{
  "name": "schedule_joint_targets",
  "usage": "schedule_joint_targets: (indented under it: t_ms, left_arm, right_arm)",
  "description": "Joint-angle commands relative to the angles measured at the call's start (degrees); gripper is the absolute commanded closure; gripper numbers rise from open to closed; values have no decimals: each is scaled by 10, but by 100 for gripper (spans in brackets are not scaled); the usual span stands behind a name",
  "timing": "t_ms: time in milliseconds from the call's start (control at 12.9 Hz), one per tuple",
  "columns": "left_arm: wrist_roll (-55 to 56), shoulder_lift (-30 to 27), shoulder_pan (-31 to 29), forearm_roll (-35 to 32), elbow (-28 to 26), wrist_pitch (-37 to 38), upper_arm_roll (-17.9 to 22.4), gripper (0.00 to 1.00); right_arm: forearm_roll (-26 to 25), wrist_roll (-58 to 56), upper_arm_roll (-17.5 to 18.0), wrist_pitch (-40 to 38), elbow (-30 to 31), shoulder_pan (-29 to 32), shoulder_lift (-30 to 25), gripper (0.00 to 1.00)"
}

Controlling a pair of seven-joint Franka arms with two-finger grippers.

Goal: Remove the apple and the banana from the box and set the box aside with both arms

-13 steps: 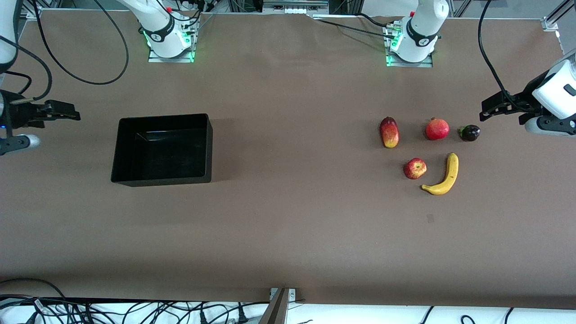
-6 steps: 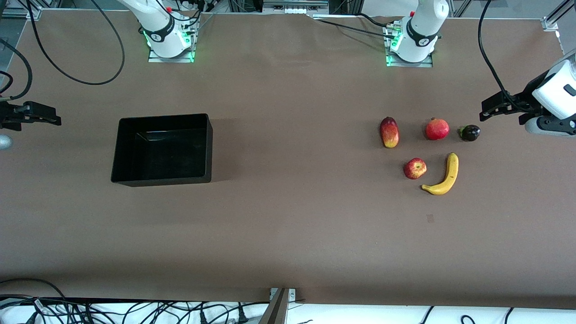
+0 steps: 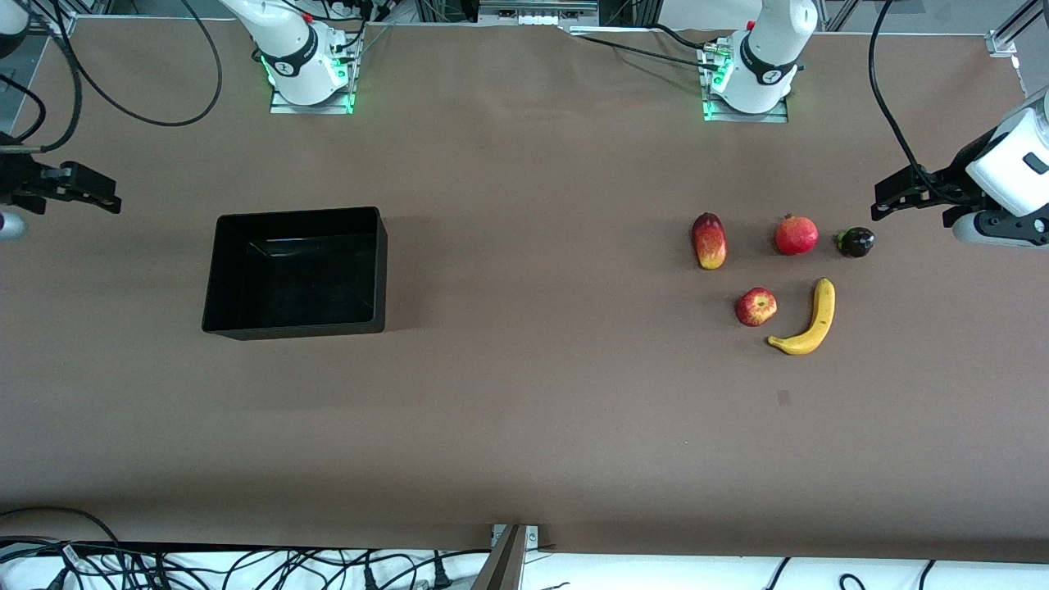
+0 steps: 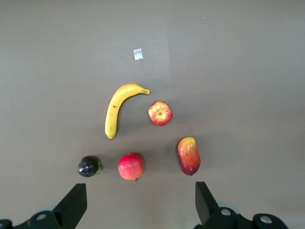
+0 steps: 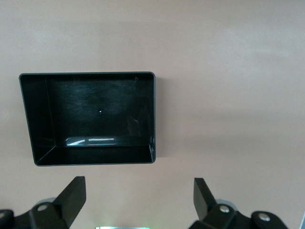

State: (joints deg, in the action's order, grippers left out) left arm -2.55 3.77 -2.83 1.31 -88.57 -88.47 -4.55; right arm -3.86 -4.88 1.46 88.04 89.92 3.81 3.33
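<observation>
Brown matte sheeting is covering the counter (image 3: 524, 426), with cables trailing along its edges. The glossy black box (image 3: 221, 270) is sitting toward the right arm's end, while the red-and-yellow apple (image 3: 756, 306) and curved yellow banana (image 3: 807, 321) are lying just beside each other toward the left arm's end, nearer the front camera than the oblong fruit (image 3: 709, 240), crowned fruit (image 3: 796, 235) and dark fruit (image 3: 856, 242). The left end effector (image 4: 138, 202) is hovering with fingers apart over the fruits; the right end effector (image 5: 138, 200), fingers likewise spread, is hanging over the counter beside the box.

Robot lab: bolted arms (image 3: 299, 61), cables (image 3: 246, 565)
</observation>
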Motion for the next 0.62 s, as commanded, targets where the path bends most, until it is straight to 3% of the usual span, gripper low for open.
schedule_joint_targets:
  t_ms: [0,155,542]
  left_arm:
    - [2,5,1,4,16,8,-1,0]
    - [1,5,1,4,16,8,0,0]
    - [2,5,1,4,16,9,0,0]
  right_arm:
    - [-6,8,16,14,31,17,-27,0]
    - [-3,14,-49,8,-9,-18,-17,0]
    - [8,13,-32,1,-1,-15,-18,0]
